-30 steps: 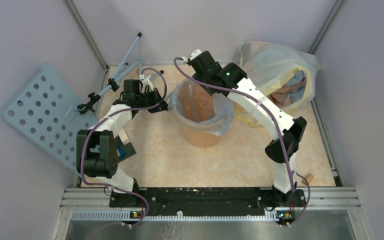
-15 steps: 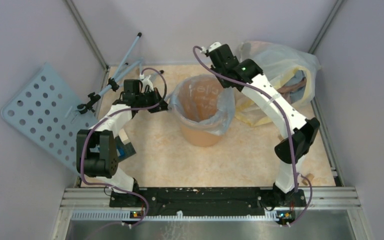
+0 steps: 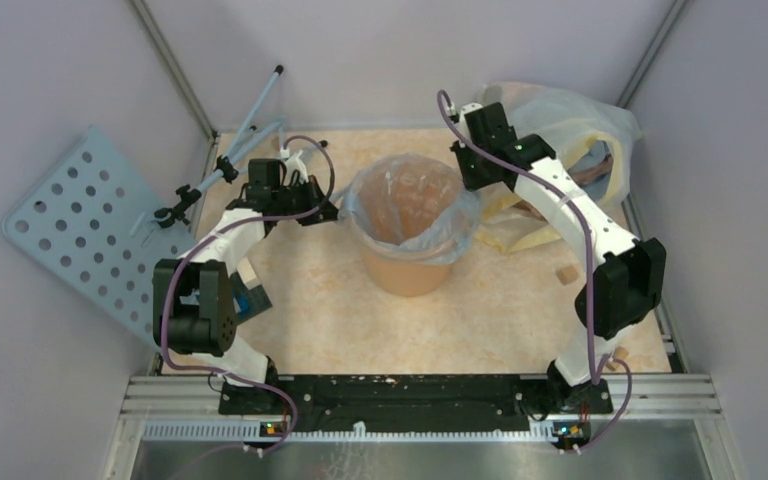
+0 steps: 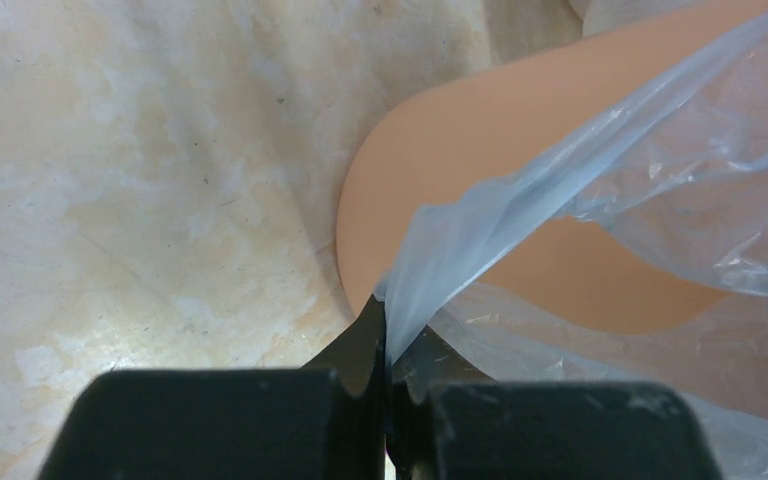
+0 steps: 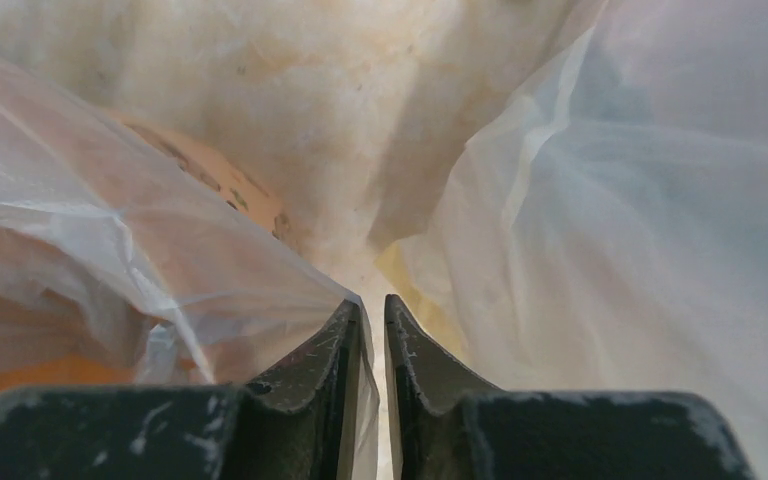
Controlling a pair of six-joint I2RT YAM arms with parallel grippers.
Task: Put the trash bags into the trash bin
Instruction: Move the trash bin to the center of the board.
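**A:** Where do we have the trash bag?

**B:** At the centre of the overhead view. It lines the trash bin, which stands on the tabletop, and its edge spills over the rim. It's thin, crinkly and grey-blue, with faint pale lettering.

**A:** And our left pincer?

**B:** It's clenched on the bag's left edge and draws it taut outward, so the mouth gapes.

**A:** The right pincer?

**B:** Its jaws are nearly together with film between them. We think it doesn't grip the right edge yet, though the close view blurs that. Once both sides are stretched, we can seat the edge over the rim.
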